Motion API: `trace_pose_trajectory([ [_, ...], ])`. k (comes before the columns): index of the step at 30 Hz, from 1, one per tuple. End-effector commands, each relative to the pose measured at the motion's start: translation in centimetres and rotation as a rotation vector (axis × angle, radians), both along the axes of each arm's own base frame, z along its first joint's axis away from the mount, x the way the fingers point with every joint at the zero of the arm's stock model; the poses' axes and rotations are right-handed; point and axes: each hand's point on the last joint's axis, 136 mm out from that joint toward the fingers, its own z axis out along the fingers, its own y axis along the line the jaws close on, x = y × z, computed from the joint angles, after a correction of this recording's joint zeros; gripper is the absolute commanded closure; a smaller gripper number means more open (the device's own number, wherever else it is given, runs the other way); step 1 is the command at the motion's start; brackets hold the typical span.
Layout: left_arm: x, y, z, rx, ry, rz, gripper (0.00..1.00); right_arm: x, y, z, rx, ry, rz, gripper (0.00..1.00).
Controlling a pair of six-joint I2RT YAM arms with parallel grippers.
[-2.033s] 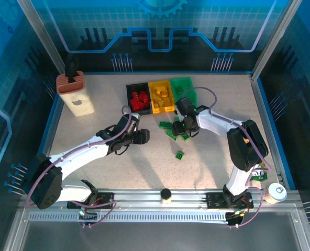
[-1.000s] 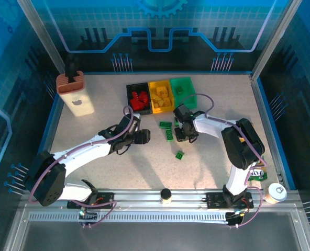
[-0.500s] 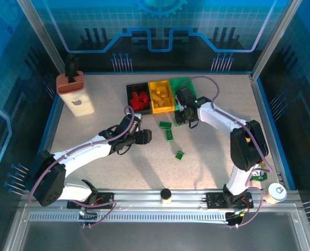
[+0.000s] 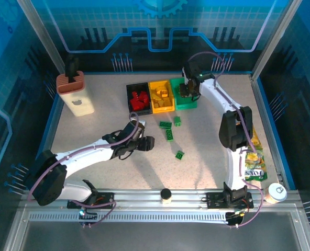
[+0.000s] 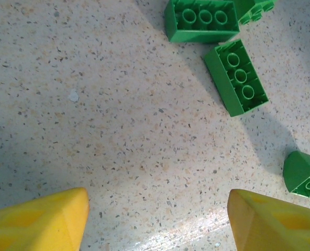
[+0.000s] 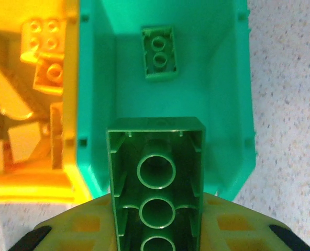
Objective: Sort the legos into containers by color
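My right gripper [image 4: 186, 90] hangs over the green bin [image 4: 190, 102], shut on a green lego [image 6: 156, 178] held underside up. Under it, the green bin [image 6: 218, 78] holds one small green lego [image 6: 158, 52]. The yellow bin [image 4: 162, 97] holds yellow legos [image 6: 45, 78] and the black bin [image 4: 130, 102] red ones [image 4: 139, 98]. Several green legos lie on the table: [image 4: 165, 124], [image 4: 177, 121], [image 4: 169, 134], [image 4: 180, 155]. My left gripper [image 4: 147, 143] stands open low over bare table, its yellow fingers [image 5: 40, 219] wide apart; green legos [image 5: 236, 77], [image 5: 201, 20], [image 5: 304, 175] lie just ahead of it.
A beige-and-brown holder [image 4: 75, 94] stands at the back left. Yellow-green snack bags [image 4: 253, 157] lie by the right edge, with a white cup [image 4: 275, 192] at the front right. A small bottle [image 4: 166, 196] sits on the front rail. A blue rim bounds the table.
My right gripper has carried the green lego from the middle of the table back to above the green bin. My left gripper has slid a little right and nearer, still open.
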Motion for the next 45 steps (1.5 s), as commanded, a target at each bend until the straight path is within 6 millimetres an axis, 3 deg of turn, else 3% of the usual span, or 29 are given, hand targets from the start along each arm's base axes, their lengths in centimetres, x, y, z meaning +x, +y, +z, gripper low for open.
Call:
trace_pose_trajectory([
  [1,-0.3,-0.1,-0.7,0.006,0.013,0.008,0.29,1.1,-0.1,-1.2,-0.017,0.055,0.010,0.73],
  [2,-0.3,-0.3,-0.7,0.005,0.012,0.005,0.29,1.6,0.0,-1.5,-0.022,0.059,0.008,0.66],
  [3,-0.2,-0.5,-0.7,0.005,0.012,0.003,0.29,2.0,-0.1,-1.6,-0.031,0.063,0.001,0.53],
  [4,-0.1,-0.7,-0.7,0.007,0.014,0.001,0.29,2.1,-0.1,-1.6,-0.038,0.067,-0.009,0.32],
  [6,0.3,-1.1,-0.5,0.004,0.014,-0.004,0.29,2.0,-0.3,-0.8,-0.058,0.051,-0.029,0.24],
  [10,1.2,-2.5,-0.7,-0.008,0.026,-0.026,0.28,0.3,0.0,1.2,-0.030,-0.031,-0.028,0.17],
  [16,2.7,-4.9,-1.0,-0.027,0.054,-0.051,0.27,-4.4,-0.9,2.5,0.018,-0.051,-0.030,0.17],
  [25,4.6,-8.2,-2.4,-0.035,0.128,-0.084,0.27,-11.2,-2.6,0.3,0.075,-0.031,-0.068,0.17],
  [34,5.5,-10.8,-4.4,0.030,0.192,-0.114,0.28,-14.9,-3.3,-1.5,0.114,-0.011,-0.088,0.18],
  [41,5.8,-10.9,-7.1,0.156,0.233,-0.091,0.32,-16.6,-4.1,-2.4,0.118,-0.008,-0.109,0.18],
  [43,5.9,-10.8,-7.7,0.196,0.235,-0.090,0.35,-17.0,-4.3,-2.7,0.121,-0.005,-0.114,0.18],
  [45,6.0,-10.7,-7.7,0.231,0.225,-0.088,0.46,-17.3,-4.4,-2.9,0.123,-0.004,-0.117,0.18],
])
